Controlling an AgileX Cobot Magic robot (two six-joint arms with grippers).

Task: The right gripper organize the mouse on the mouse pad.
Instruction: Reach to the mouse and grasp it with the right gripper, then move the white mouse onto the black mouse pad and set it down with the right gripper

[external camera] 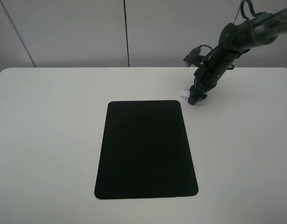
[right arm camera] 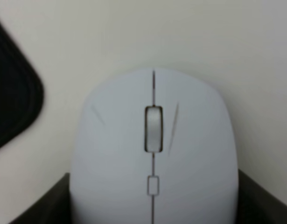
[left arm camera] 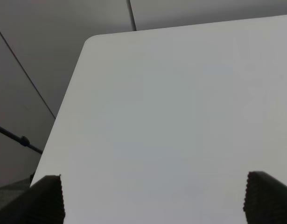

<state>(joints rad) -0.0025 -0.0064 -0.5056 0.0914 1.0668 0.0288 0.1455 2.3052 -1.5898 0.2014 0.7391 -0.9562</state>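
Note:
The white mouse (external camera: 184, 93) lies on the white table just off the far right corner of the black mouse pad (external camera: 145, 149). My right gripper (external camera: 195, 98) is down over it and hides most of it in the high view. In the right wrist view the mouse (right arm camera: 152, 140), with its grey scroll wheel, fills the space between my fingers (right arm camera: 40, 210), which press against both of its sides. A corner of the pad (right arm camera: 12, 107) shows beside it. My left gripper (left arm camera: 152, 200) is open and empty over bare table.
The white table (external camera: 50, 140) has rounded corners; its far left corner (left arm camera: 94, 42) shows in the left wrist view. A grey panelled wall (external camera: 78, 32) stands behind the table. The left arm is out of the high view.

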